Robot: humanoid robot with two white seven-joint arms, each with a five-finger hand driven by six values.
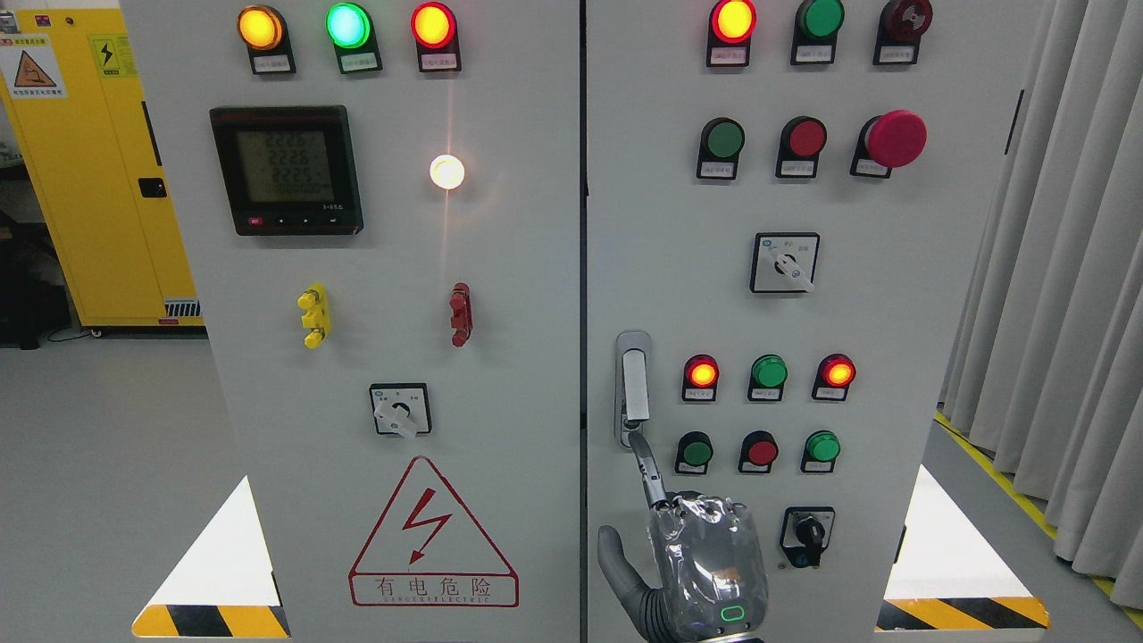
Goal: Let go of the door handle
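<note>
The right hand [701, 563] rises from the bottom edge, back toward the camera, one finger [650, 469] stretched up so its tip meets the lower end of the handle [633, 386] on the right door [893, 268], thumb spread left, gripping nothing.

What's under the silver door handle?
The right hand points one finger up at the bottom of the door handle. Its tip hides whatever sits right there.
</note>
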